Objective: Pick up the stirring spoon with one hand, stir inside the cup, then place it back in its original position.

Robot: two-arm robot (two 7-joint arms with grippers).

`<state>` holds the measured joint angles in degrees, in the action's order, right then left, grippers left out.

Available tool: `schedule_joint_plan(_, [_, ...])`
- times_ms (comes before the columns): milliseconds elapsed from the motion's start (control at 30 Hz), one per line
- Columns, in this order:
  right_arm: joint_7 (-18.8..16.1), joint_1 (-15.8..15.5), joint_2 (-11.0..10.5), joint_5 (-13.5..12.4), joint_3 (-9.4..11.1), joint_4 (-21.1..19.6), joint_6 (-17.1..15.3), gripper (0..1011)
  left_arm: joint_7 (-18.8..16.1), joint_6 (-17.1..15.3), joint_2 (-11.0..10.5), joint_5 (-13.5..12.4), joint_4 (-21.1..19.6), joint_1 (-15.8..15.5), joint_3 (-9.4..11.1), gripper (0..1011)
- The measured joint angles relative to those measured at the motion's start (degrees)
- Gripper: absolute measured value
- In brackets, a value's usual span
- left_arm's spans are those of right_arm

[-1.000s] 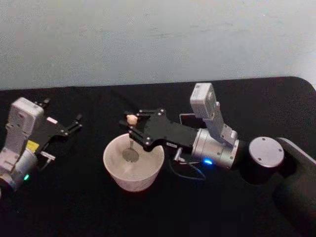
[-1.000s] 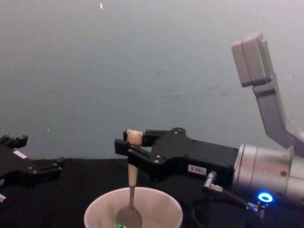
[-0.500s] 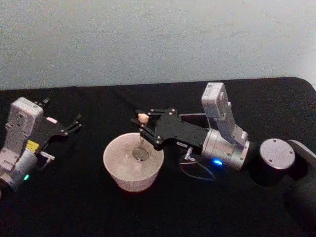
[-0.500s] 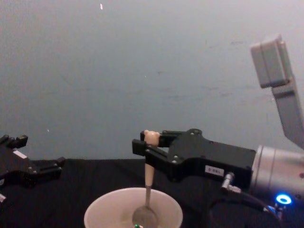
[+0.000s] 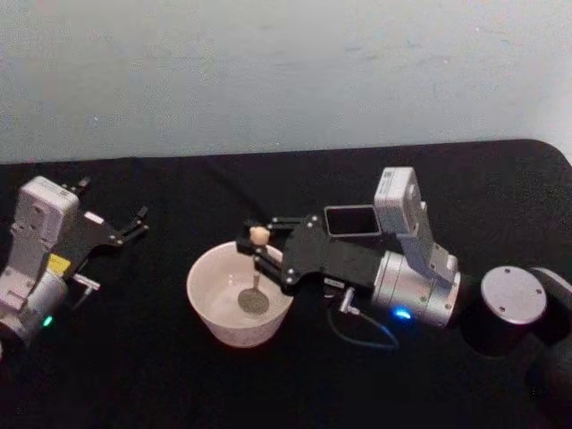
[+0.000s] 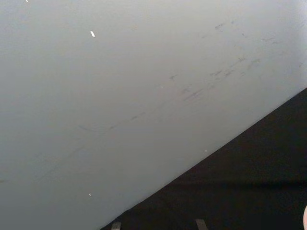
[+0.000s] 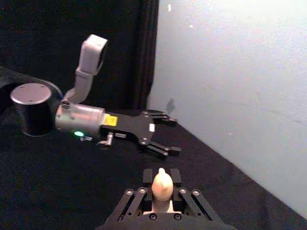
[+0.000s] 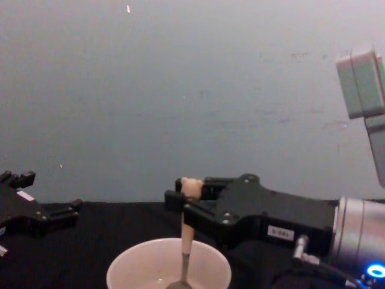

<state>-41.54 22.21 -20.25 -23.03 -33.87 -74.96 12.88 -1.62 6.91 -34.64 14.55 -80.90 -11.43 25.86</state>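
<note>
The right gripper, fingers clamped on the stirring spoon handle, has the bowl low inside the cup, where too wide a sweep may tip it; the left gripper idles, fingers spread, at the tabletop left.

Cup cream-white; stirring spoon handle pale beige, bowl silvery; holder dark grey; table black.

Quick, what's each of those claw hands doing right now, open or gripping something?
Left gripper: open, holding nothing, parked off to the left.
Right gripper: shut on the stirring spoon, its bowl down inside the cup.
</note>
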Motion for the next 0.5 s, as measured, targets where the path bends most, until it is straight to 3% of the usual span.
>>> schedule_joint_plan(500, [-0.4,1.7,2.3,-0.1,-1.9,1.6,0.1,212,0.0,0.0,0.0,0.0,0.0,0.0,0.0,1001])
